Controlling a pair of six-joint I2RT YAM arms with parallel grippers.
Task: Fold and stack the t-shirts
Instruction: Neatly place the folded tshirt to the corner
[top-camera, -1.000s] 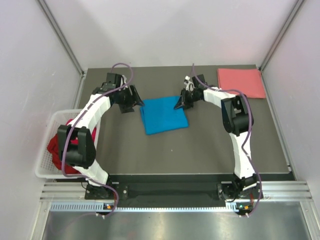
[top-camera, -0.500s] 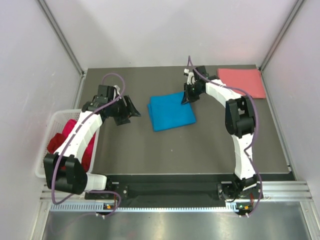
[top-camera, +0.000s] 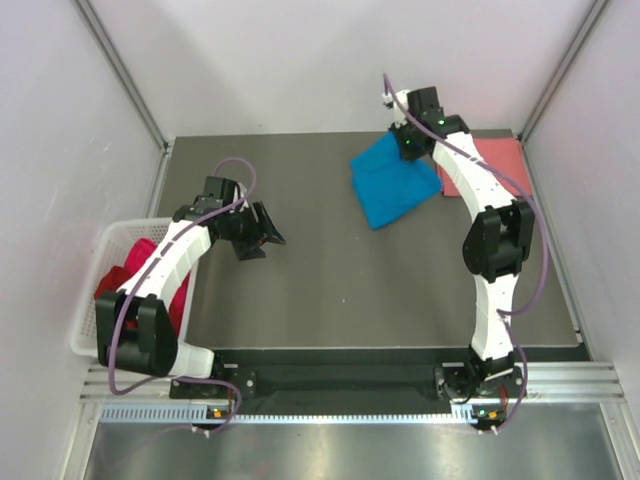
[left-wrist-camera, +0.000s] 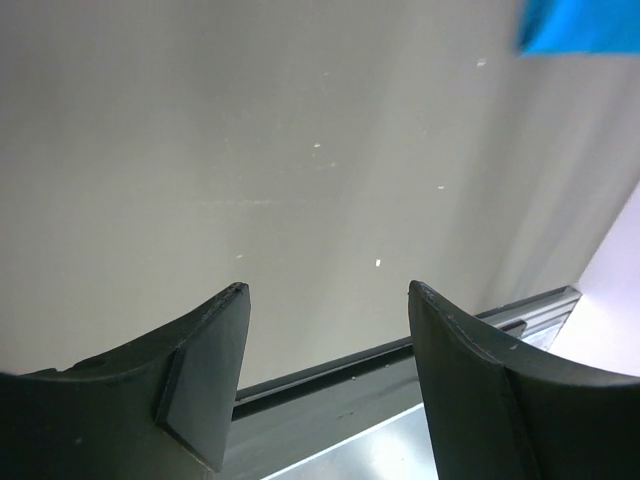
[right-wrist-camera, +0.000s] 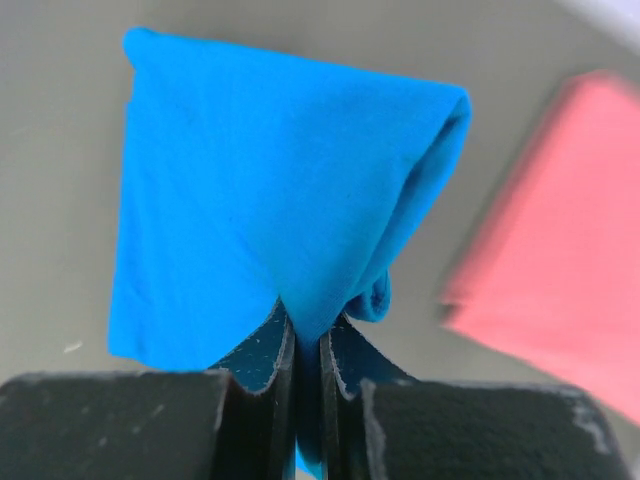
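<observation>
Blue t-shirt (right-wrist-camera: 250, 200), folded, was pinched at one edge by the right gripper (right-wrist-camera: 308, 335), whose jaws were pressed tight together on the cloth. The rest of the shirt spread away from the jaws in a loose drape. It was over the far right part of the dark table (top-camera: 340, 290), and whether it touched the surface could not be told. Just beside it to the right lay the salmon pink t-shirt (top-camera: 497, 165), folded flat in the far right corner and partly hidden by the right arm. The left gripper (left-wrist-camera: 325, 300) hovered over bare table at the left, its jaws spread wide with nothing between them. A white basket (top-camera: 88, 322) at the table's left edge held dark red cloth (top-camera: 112, 288).
</observation>
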